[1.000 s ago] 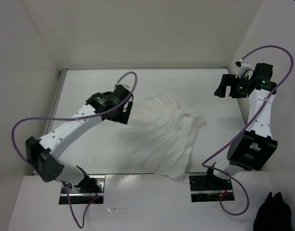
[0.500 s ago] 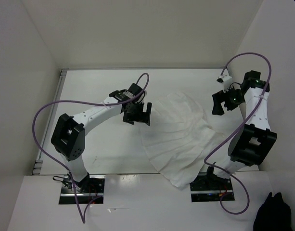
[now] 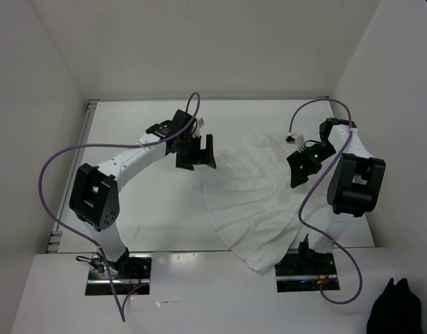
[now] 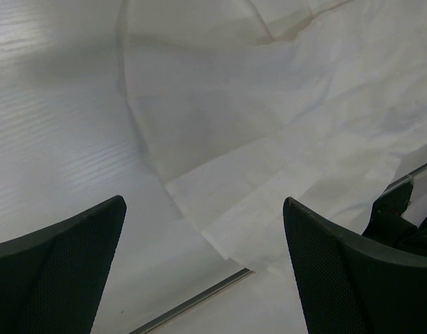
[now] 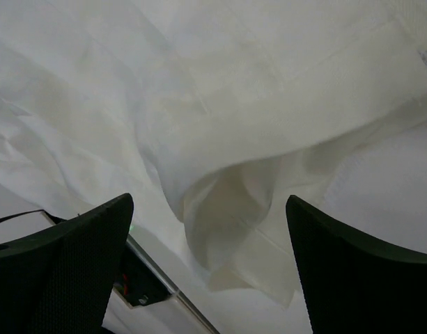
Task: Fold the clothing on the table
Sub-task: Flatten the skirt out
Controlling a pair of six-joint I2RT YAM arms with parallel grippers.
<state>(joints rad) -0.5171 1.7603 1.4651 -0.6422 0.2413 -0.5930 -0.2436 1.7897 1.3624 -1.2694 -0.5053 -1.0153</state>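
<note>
Top external view: clothing point(image 3: 258, 202) lies right of centre on the surface point(image 3: 143, 209), its near end overhanging the edge; left hand point(image 3: 198, 160) and right hand point(image 3: 298, 174), fingers apart and empty, flank its far edge, likely pre-grasp, so each must next lower and pinch fabric.

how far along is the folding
Done: nothing; the clothing lies spread and rumpled, its near end over the table edge. In hand: left pincer and right pincer open near its far corners, gripping nothing. To do: grasp and fold it.
</note>
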